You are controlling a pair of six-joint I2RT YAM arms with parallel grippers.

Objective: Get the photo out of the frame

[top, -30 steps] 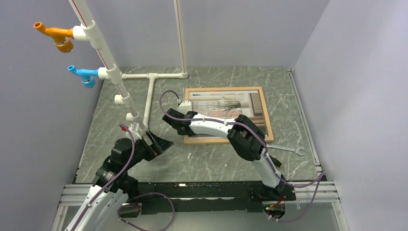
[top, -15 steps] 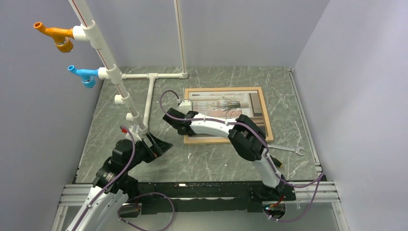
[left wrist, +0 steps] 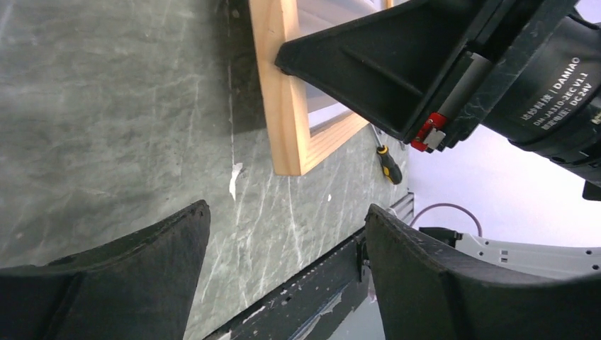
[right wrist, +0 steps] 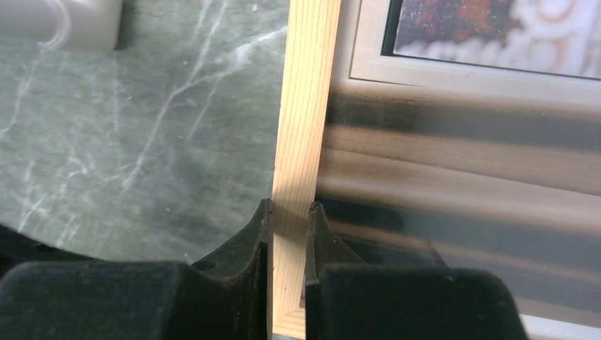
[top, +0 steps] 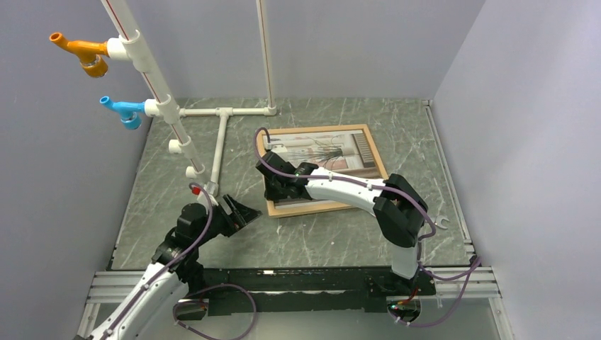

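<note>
Right gripper: clamped on left rail of frame, near front corner.
Photo: rightward of jaws, long axis left-right.
Left gripper: jaws apart, near same corner.

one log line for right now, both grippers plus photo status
right gripper: shut on frame side rail | left gripper: open, clear of frame | photo: in frame, not yet removed
</note>
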